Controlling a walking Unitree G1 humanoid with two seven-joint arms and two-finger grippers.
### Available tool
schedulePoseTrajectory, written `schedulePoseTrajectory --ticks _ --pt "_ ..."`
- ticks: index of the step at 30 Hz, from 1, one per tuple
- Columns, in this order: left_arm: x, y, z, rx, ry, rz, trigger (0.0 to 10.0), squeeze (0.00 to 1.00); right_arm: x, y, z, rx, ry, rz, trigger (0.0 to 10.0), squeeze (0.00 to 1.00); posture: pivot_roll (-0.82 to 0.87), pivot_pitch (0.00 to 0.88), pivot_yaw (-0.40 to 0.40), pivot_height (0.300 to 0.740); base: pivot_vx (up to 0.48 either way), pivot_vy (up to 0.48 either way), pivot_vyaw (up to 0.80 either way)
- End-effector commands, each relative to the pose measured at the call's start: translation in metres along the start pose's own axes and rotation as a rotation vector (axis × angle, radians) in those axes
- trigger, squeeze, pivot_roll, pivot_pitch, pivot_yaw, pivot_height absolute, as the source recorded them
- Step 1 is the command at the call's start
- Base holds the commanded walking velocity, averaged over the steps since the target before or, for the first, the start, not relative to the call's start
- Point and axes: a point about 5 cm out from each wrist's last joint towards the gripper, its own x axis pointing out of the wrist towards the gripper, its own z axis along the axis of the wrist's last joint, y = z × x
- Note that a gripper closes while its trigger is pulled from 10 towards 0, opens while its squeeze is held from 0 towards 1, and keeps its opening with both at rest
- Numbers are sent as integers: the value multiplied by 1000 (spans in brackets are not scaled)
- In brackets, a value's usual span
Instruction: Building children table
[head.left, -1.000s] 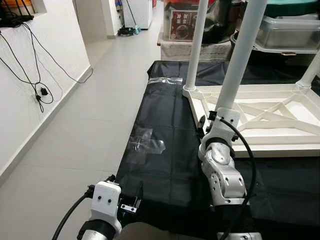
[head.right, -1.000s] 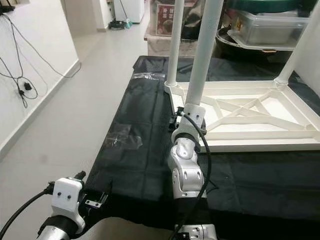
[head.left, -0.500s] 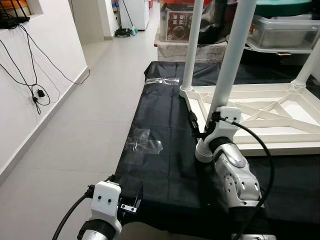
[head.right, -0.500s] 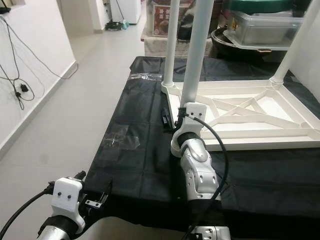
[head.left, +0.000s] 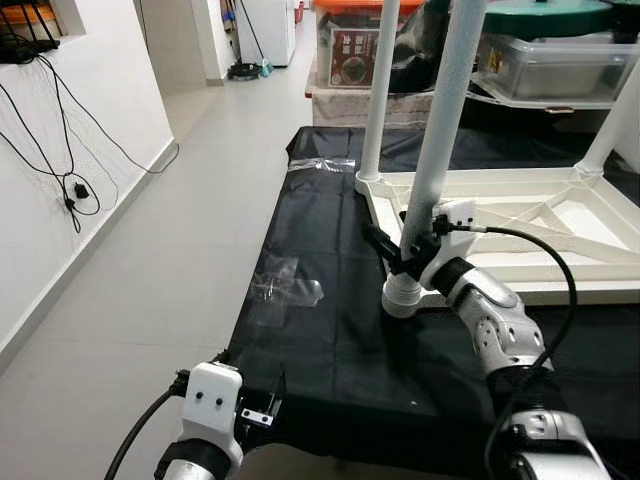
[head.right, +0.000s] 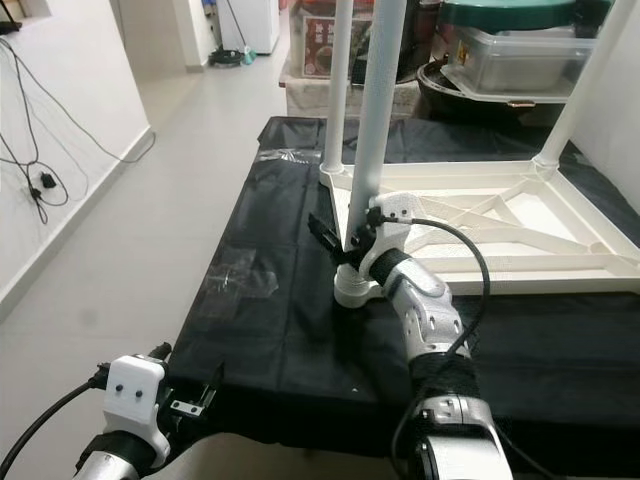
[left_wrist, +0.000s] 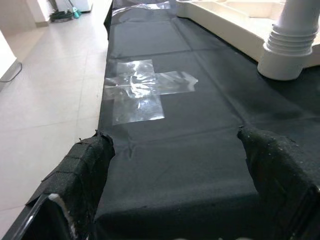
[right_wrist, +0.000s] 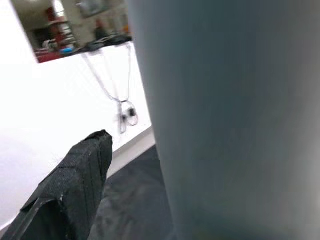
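A white children's table (head.left: 520, 225) lies upside down on a black cloth (head.left: 330, 330). One white leg (head.left: 378, 90) stands in its far left corner and another (head.left: 608, 140) at the far right. My right gripper (head.left: 400, 252) is open around a third white leg (head.left: 440, 130). That leg stands nearly upright, with its ribbed end (head.left: 402, 296) in the socket at the frame's near left corner. In the right wrist view the leg (right_wrist: 235, 120) sits right beside one black finger (right_wrist: 75, 185). My left gripper (left_wrist: 175, 165) hangs open over the cloth's near edge, holding nothing.
A patch of clear tape (head.left: 285, 285) is stuck to the cloth left of the leg. Boxes and plastic containers (head.left: 560, 60) stand behind the table. Tiled floor (head.left: 170, 240) runs along the left, beside a white wall with hanging cables (head.left: 70, 170).
My right gripper has turned around the leg at the frame's near left corner and risen a little. The left arm has stayed still.
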Motion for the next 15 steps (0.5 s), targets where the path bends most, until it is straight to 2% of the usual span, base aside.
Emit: schedulePoseTrajectory --ticks 1,4,5,9,11,15 --pt "0 1 -5 2 24 2 10000 0 7 9 -2 48 -1 98 10000 0 122 41 0 740 0 0 0" --pt "0 0 -6 5 24 -1 10000 0 12 9 0 130 39 278 10000 0 130 34 1 740 0 0 0" --pt "0 0 -6 5 24 -1 10000 0 12 9 0 130 39 278 10000 0 130 34 1 740 0 0 0" --pt "0 -1 -6 3 24 -4 10000 0 19 16 3 112 101 440 10000 0 135 26 3 740 0 0 0" --pt "-1 -1 -6 1 24 -6 10000 0 21 17 3 110 108 464 10000 0 135 26 3 740 0 0 0" --pt "-2 -3 -1 -6 -20 -40 10000 0 26 27 -1 67 158 567 10000 0 144 22 4 740 0 0 0"
